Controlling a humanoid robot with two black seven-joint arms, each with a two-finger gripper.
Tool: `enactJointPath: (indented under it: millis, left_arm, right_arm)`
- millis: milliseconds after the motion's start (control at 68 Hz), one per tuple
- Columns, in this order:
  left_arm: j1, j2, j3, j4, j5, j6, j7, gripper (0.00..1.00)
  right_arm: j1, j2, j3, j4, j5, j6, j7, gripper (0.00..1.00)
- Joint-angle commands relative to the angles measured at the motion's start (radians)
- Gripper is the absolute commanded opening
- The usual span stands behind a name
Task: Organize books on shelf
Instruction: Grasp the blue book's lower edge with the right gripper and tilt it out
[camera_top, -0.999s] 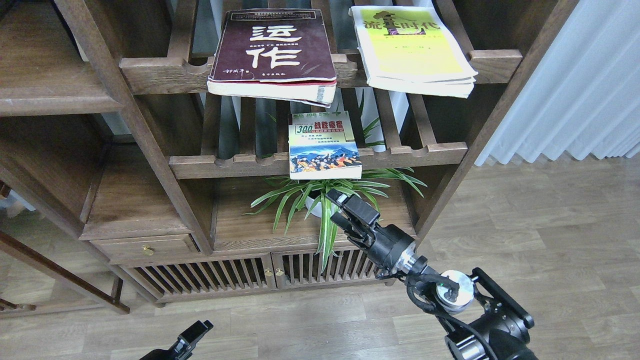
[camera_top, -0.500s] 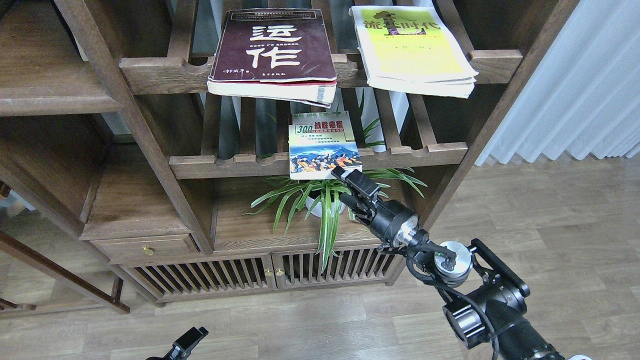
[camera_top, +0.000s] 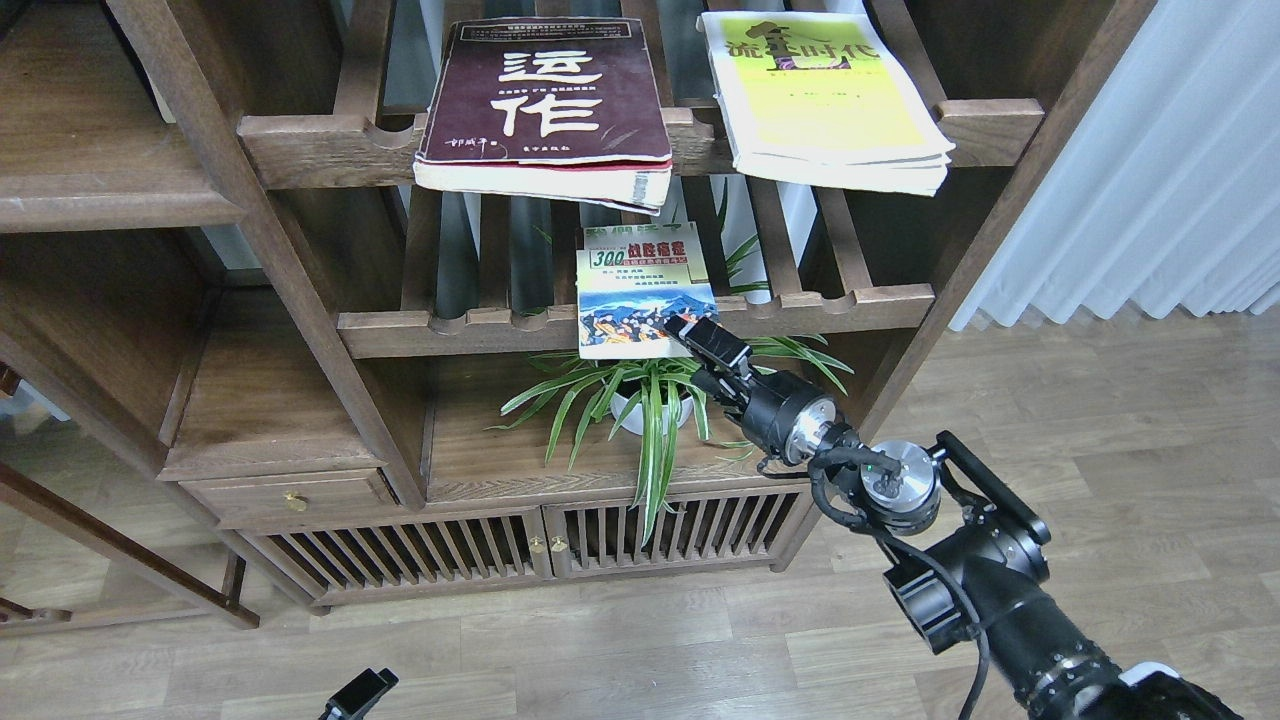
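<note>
The thick maroon book (camera_top: 548, 95) with cream characters lies flat on the top slatted rack, its front edge overhanging. The lime-yellow white-bordered book (camera_top: 825, 100) lies to its right on the same rack. The smaller "300" book (camera_top: 643, 295) lies on the lower slatted rack, overhanging its front rail. My right gripper (camera_top: 692, 352) is at this book's front right corner, open, with its upper finger (camera_top: 708, 338) level with the cover and the other finger below the edge. Only a tip of my left gripper (camera_top: 358, 694) shows at the bottom edge. The solid dark shelf (camera_top: 100, 205) is at the upper left.
A spider plant in a white pot (camera_top: 645, 405) stands on the cabinet top right under my right gripper. A slanted wooden upright (camera_top: 300, 300) separates the racks from the left shelves. A white curtain (camera_top: 1150, 170) hangs at the right. The floor is wood.
My right gripper has moved forward from in front of the plant to the "300" book's front right corner. My left gripper has moved back, nearly out of view. The books have not moved.
</note>
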Motion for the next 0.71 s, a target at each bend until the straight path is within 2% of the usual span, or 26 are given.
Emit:
enactJointPath:
  millis: [0,500,676,691]
  left_arm:
    - [0.002,0.0,0.0,0.001,0.0,0.0,0.0,1.0]
    - [0.006,0.0,0.0,0.001,0.0,0.0,0.0,1.0]
    - [0.009,0.0,0.0,0.003,0.0,0.0,0.0,1.0]
    - [0.009,0.0,0.0,0.003,0.0,0.0,0.0,1.0]
  right_arm:
    - [0.016,0.0,-0.001,-0.006,0.0,-0.002,0.005,1.0]
    - [0.067,0.0,-0.006,-0.026,0.005,-0.043,0.0,0.94]
    - [0.067,0.0,-0.009,-0.001,0.012,-0.029,-0.015,0.8]
    - [0.067,0.0,-0.012,0.013,0.014,-0.026,-0.019,0.76]
